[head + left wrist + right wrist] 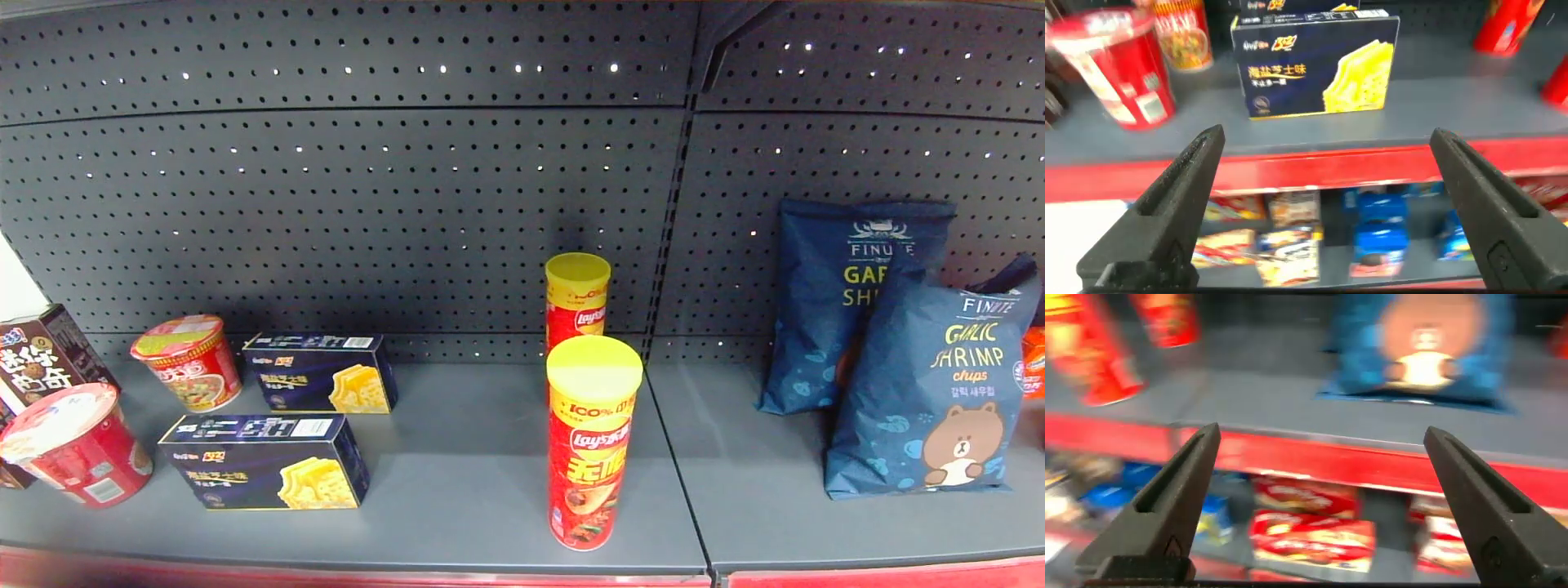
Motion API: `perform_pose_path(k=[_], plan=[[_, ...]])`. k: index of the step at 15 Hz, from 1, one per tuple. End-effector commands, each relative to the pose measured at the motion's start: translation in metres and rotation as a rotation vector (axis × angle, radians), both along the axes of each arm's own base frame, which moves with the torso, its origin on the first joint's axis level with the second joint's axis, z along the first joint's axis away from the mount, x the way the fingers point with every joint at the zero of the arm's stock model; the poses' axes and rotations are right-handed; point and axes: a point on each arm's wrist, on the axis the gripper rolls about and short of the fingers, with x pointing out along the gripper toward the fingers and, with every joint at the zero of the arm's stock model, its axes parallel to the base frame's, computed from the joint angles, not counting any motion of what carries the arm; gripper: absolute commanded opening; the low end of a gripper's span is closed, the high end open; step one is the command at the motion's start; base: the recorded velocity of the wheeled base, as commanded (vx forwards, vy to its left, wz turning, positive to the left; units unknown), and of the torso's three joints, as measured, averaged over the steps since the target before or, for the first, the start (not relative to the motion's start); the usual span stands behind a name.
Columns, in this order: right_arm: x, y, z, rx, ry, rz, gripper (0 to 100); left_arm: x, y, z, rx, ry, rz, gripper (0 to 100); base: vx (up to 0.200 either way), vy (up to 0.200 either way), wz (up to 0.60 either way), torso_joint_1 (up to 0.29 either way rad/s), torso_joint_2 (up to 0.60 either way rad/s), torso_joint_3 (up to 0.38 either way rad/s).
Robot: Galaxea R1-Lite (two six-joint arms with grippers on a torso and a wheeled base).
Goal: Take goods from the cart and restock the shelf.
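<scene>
My left gripper (1327,137) is open and holds nothing, in front of the shelf's red front edge (1315,167). Just beyond it a dark blue cracker box (1319,65) (265,461) lies on the grey shelf (473,482), with a red cup of noodles (1123,69) (77,445) beside it. My right gripper (1323,434) is also open and holds nothing, before the same red edge (1372,461). Past it stand a blue chip bag with a bear (1421,351) (927,392) and a red chip can (1090,355) (589,441).
On the shelf there are also a second chip can (576,300), a second cracker box (322,371), another noodle cup (189,361), a brown carton (37,355) and a rear blue bag (845,302). Packaged goods (1315,535) fill the lower shelf. Bare shelf lies between the boxes and cans.
</scene>
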Motion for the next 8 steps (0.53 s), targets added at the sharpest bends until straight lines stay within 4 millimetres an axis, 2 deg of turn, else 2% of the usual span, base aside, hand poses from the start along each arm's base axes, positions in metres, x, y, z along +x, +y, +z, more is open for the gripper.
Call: perform_pose_path(k=[1,8], plan=[[-0.0001,0.0001,0.0006,-0.003,0.012,0.007,100,0.0004,0.0001,0.0004,-0.021,0.004,0.005,100,0.000,0.000,0.00,0.000,0.00,0.000],[-0.0001,-0.0008,0.0004,-0.006,0.020,-0.033,100,0.0004,0.0003,0.0002,-0.014,0.005,0.012,100,0.000,0.000,0.00,0.000,0.00,0.000]])
